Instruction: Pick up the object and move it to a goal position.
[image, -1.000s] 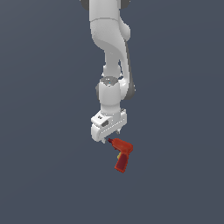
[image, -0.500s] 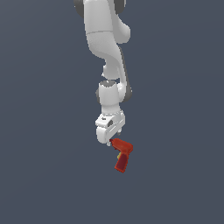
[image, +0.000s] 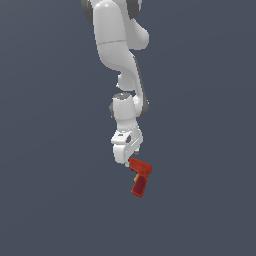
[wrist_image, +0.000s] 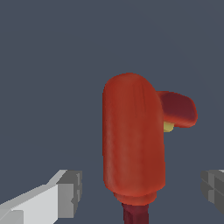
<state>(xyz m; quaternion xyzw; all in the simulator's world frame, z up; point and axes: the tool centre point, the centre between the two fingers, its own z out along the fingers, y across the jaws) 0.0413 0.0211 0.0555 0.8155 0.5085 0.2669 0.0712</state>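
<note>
The white arm (image: 122, 60) hung down from the top of the exterior view, its wrist pointing straight down; at its lower end the pincer (image: 125, 161) sat directly above the red drill (image: 139, 177), with the fingertips level with the drill's upper end. The drill showed as a small red pistol shape, its body running from just under the pincer toward the exterior view's right and its grip slanting downward from there; a small yellow spot (image: 136, 176) sat where the body met the grip. The surface beneath was a uniform dark blue-grey in both views, so whether the drill rested on a desk or was off it could not be told.

In the wrist view the drill (wrist_image: 133, 140) filled the middle of the picture, seen along its rounded red body; the grip (wrist_image: 177, 108) stuck out to one side, the yellow spot (wrist_image: 168, 127) lay in the crook between them, and a darker red tip (wrist_image: 134, 214) ran out toward the camera. The 2 grey finger pads (wrist_image: 70, 194) stood wide apart, 1 on each side of the drill, with clear dark gaps between each pad and the red body; the pincer was spread wide, straddling the drill and gripping nothing.
</note>
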